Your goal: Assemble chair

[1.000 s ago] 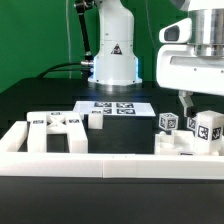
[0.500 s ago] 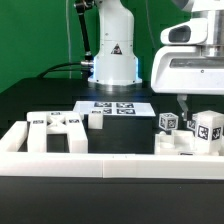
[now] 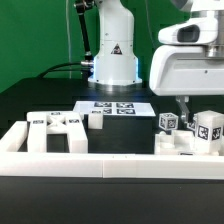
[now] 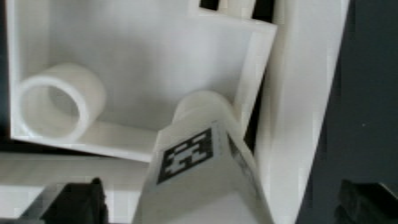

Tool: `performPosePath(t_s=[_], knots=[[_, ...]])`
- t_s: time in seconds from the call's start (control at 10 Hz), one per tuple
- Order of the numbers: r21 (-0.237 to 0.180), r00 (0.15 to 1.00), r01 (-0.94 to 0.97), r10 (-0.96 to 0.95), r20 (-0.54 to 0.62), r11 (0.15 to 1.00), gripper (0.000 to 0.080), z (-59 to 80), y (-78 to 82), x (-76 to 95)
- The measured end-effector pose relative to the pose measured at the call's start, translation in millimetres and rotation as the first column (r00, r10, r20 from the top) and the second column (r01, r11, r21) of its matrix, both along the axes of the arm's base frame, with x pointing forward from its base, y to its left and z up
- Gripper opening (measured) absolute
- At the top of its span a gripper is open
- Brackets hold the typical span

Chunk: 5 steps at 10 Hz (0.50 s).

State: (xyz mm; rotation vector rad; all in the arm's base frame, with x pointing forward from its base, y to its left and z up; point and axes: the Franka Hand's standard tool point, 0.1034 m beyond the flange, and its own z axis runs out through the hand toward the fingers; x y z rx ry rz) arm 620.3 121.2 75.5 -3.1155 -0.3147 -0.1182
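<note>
The chair lies in loose white parts with marker tags. A slotted piece (image 3: 55, 126) and a small block (image 3: 97, 120) rest at the exterior view's left. Two tagged pieces (image 3: 168, 122) (image 3: 208, 127) stand at the right. My gripper (image 3: 186, 106) hangs over those right-hand pieces. In the wrist view my gripper (image 4: 222, 206) is open, with its dark fingertips (image 4: 80, 205) wide apart. A tagged wedge-like piece (image 4: 199, 150) stands between them, with a gap on each side. Behind it lies a white panel (image 4: 160, 60) with raised edges and a raised round tube (image 4: 54, 100).
A long low white border rail (image 3: 100, 160) runs along the front. The marker board (image 3: 115, 107) lies on the black table before the robot's base (image 3: 112, 55). A green wall stands behind.
The gripper's body has drifted a little toward the exterior view's left and looks slightly larger. The chair parts have not moved.
</note>
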Motion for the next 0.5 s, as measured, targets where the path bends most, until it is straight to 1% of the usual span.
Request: performPosePath(t_s=[0.2, 0.3, 0.4, 0.5], knots=[[-0.021, 0.989, -0.148, 0.148, 0.003, 0.989, 0.0649, 0.6, -4.8, 1.7], [-0.029, 0.985, -0.173, 0.173, 0.003, 0.985, 0.0649, 0.2, -5.9, 1.8], [-0.029, 0.986, -0.169, 0.169, 0.002, 0.985, 0.0522, -0.5, -7.6, 1.6], [-0.029, 0.986, -0.169, 0.169, 0.002, 0.985, 0.0522, -0.5, -7.6, 1.7]])
